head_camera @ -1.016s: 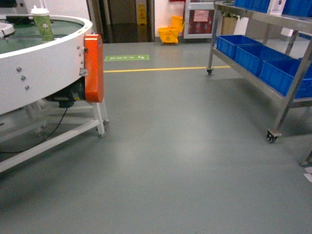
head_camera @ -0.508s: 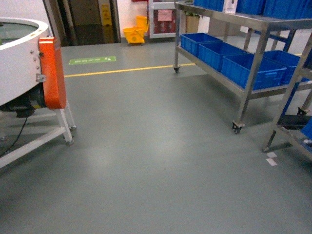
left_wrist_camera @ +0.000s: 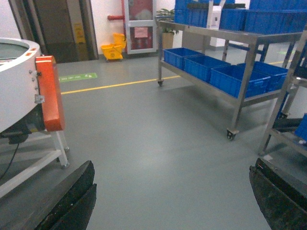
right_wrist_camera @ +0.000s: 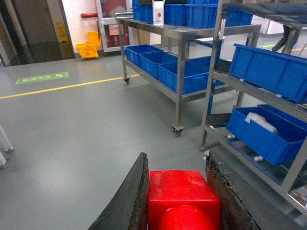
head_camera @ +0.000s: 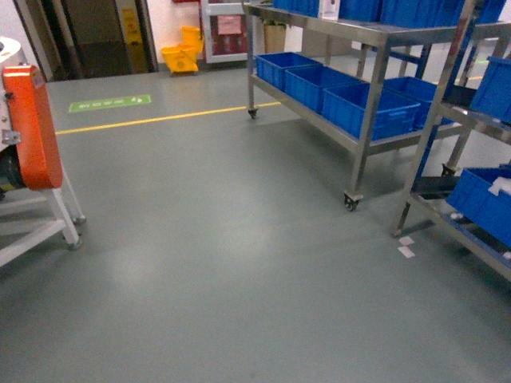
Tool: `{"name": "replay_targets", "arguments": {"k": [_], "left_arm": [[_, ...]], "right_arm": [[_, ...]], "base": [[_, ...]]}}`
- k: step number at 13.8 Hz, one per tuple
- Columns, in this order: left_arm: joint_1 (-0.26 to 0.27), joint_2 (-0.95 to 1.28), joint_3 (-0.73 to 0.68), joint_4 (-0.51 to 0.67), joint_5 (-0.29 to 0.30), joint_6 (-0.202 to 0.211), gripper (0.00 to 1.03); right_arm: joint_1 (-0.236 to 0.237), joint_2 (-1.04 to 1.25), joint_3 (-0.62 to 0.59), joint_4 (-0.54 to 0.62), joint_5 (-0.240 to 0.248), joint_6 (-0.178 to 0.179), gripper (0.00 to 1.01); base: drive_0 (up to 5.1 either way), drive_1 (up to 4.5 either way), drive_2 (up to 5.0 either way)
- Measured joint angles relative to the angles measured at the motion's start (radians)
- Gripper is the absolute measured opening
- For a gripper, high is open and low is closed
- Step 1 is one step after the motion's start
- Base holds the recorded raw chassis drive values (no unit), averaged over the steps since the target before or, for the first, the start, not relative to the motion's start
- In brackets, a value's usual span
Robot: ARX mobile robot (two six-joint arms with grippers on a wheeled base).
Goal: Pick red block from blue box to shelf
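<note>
Red block (right_wrist_camera: 182,199), cut off below, sits clamped in our right gripper (right_wrist_camera: 178,201); left gripper (left_wrist_camera: 172,201) gapes empty over open floor.

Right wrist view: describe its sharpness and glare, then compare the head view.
Right wrist view: the red block, clamped in the right gripper, fills the bottom edge, soft-edged, with pale glare on top; the shelf behind is sharper. Head view: soft overall, with a broad pale sheen on the floor.

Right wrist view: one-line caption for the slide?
Right pincer shut on the red block, facing steel shelves loaded with blue crates across grey floor.
</note>
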Motion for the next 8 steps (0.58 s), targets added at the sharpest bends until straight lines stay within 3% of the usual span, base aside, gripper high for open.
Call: {"name": "replay_targets", "arguments": {"k": [8], "left_arm": [[0.0,0.0,0.0,0.0,0.0,0.0,0.98]], "right_arm": [[0.0,0.0,0.0,0.0,0.0,0.0,0.29]], "base": [[-1.5,-1.45,-1.5]]}}
